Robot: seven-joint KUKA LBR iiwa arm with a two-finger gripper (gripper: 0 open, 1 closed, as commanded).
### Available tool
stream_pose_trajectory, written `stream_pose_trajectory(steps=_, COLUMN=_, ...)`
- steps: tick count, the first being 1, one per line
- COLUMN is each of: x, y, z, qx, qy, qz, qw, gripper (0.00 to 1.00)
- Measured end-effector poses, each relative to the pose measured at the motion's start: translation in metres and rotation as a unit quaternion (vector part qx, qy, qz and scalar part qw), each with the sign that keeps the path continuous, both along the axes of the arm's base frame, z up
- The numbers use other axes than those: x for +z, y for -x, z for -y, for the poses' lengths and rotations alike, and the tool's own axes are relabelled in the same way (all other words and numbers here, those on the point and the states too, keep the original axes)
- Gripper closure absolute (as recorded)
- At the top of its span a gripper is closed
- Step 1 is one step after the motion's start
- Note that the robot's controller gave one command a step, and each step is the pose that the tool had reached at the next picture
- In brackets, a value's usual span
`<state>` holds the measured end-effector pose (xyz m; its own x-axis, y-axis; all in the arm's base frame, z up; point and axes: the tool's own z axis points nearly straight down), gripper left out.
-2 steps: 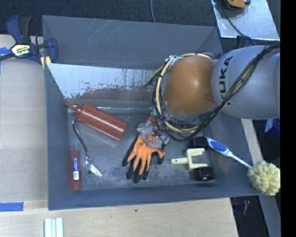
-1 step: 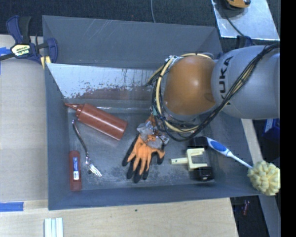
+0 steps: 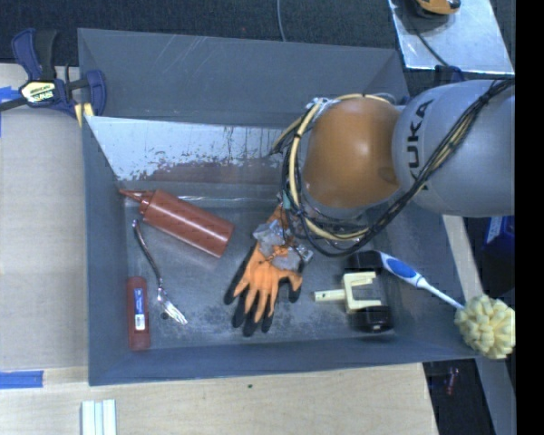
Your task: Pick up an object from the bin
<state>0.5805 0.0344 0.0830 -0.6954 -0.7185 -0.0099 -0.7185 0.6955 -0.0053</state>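
Directly beneath my jaws lies the orange glove with black tips (image 3: pixel 263 284). Its cuff is tucked up against me and its tips point away across the floor of the grey bin (image 3: pixel 100 333). My orange wrist cover (image 3: pixel 344 157) and its cables hang over the jaws, so I cannot tell whether they stand apart or pressed together, or whether they have any of the cuff.

As I judge it, the pick is not done. The glove lies flat on the bin floor, and nothing is raised. Securing a hold, if I have none, and lifting clear are both left.

Beyond the glove, on the side away from my arm, a red-brown bottle (image 3: pixel 183 222) lies on its side. Farther out is a small red tube (image 3: pixel 139 314). Just beside me on my arm's side sit a yellow and black plug (image 3: pixel 361 295) and a blue and white handled brush with a big round cream head.

The only writing I can read is "UKA" on my grey arm (image 3: pixel 453 166). The red tube carries a pale label too small to make out.
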Motion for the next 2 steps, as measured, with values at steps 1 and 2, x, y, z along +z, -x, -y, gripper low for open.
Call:
stream_pose_trajectory(steps=1, x=0.039, y=0.001, z=0.000, qx=-0.001, qy=0.000, qz=-0.0014, qw=1.0000, gripper=1.00)
stream_pose_trajectory(steps=2, x=0.066, y=-0.001, z=0.000, qx=-0.001, qy=0.000, qz=0.0012, qw=1.0000, gripper=1.00)
